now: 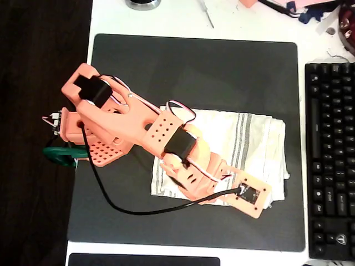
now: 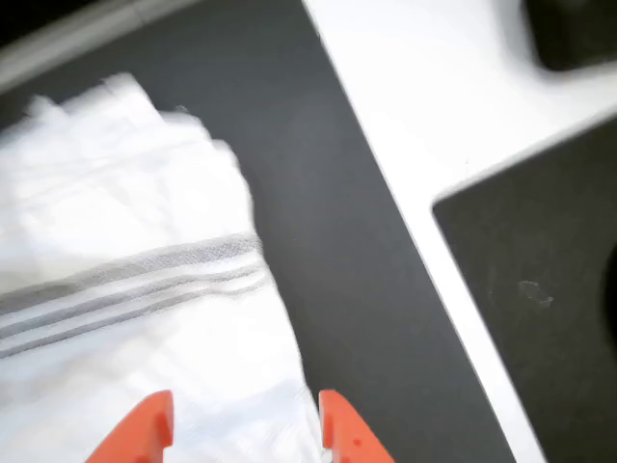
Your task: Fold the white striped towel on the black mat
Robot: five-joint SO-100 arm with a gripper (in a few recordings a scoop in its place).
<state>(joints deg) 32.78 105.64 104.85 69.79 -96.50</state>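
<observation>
The towel point(image 1: 244, 138) lies on the black mat point(image 1: 194, 66), already doubled into a rough rectangle with layered edges, its grey stripes running across it. In the wrist view the tool point(image 2: 246, 429) is spread: its two orange fingertips point(image 2: 145, 424) stand apart over the cloth's edge, with towel between and beneath them, and bare mat just beyond one tip. I judge it sits there to catch that edge for another fold. Whether the tips touch the cloth I cannot tell. Farther out, past the mat's border, lies white worktop point(image 2: 434, 96), and a keyboard point(image 1: 330, 160) rests beside the mat. No containers show here.
</observation>
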